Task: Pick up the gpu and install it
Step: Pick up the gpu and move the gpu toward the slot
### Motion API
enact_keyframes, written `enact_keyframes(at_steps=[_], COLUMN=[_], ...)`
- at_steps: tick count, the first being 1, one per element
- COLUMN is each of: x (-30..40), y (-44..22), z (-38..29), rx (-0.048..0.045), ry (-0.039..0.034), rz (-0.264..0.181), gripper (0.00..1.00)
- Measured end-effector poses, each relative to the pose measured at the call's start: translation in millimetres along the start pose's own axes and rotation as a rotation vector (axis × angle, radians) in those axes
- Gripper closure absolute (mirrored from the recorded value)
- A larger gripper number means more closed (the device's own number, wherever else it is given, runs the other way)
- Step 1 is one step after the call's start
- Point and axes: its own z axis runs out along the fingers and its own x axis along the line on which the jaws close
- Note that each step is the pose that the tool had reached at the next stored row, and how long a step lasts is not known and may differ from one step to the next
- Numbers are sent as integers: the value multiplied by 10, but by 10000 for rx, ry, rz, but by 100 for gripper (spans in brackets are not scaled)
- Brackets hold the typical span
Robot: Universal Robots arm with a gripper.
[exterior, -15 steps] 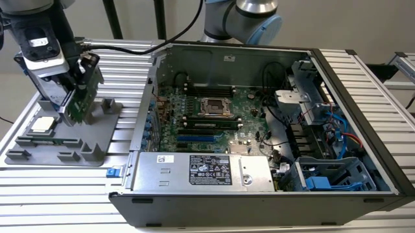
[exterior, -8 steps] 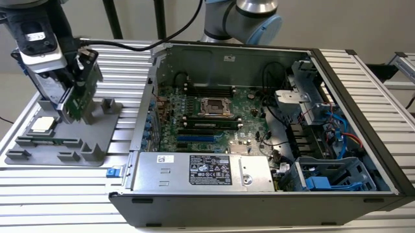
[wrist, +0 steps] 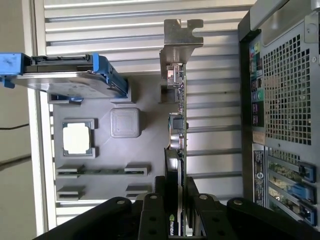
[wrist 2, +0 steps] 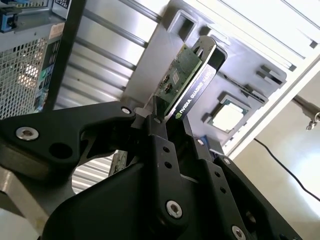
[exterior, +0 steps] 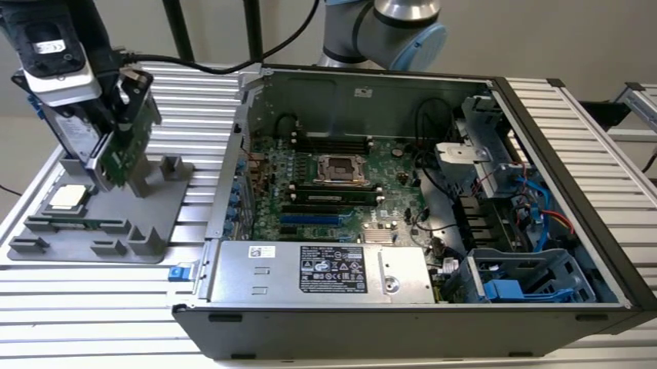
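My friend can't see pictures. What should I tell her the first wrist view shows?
Black robot jaws are shut on a thin green graphics card with a silver metal bracket, seen edge-on. Behind it a grey tray holds a silver hard drive in a blue frame and a square silver chip; a black computer case stands beside it.

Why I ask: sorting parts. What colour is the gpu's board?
Green; the thin flat gpu card shows best in the exterior view.

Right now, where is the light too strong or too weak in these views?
Second wrist view: the table slats wash out to white, while the claw gripping the gpu is dark. First wrist view: the slats glare too. Exterior view: light is even, only the computer case is shaded inside.
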Motion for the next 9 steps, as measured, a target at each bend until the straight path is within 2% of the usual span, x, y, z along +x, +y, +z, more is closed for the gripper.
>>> enact_keyframes(at_steps=[9], x=[1], y=[5], z=[-103], rx=[0], ry=[0], rz=[-4], gripper=[100])
